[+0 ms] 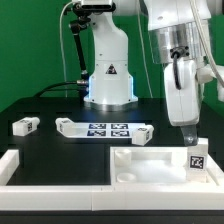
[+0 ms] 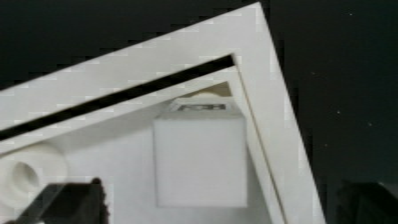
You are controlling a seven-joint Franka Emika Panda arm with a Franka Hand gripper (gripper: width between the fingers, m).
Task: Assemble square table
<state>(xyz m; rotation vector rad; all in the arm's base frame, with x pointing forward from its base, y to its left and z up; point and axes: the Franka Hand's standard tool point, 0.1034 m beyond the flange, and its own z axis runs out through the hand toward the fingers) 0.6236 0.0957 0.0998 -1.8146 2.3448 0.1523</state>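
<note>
Black surface (image 1: pixel 45 110), green backdrop (image 1: pixel 30 40). The top (image 1: pixel 140 165) sits near right with a leg (image 1: pixel 197 155) standing in its right corner. The gripper (image 1: pixel 186 138) hangs just above it, fingers spread and gripping nothing. A spare leg (image 1: pixel 25 126) lies off left.

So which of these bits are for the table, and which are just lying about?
For the job: square top, leg block standing in its corner, loose leg block.
Just there: marker board, border rails.
</note>
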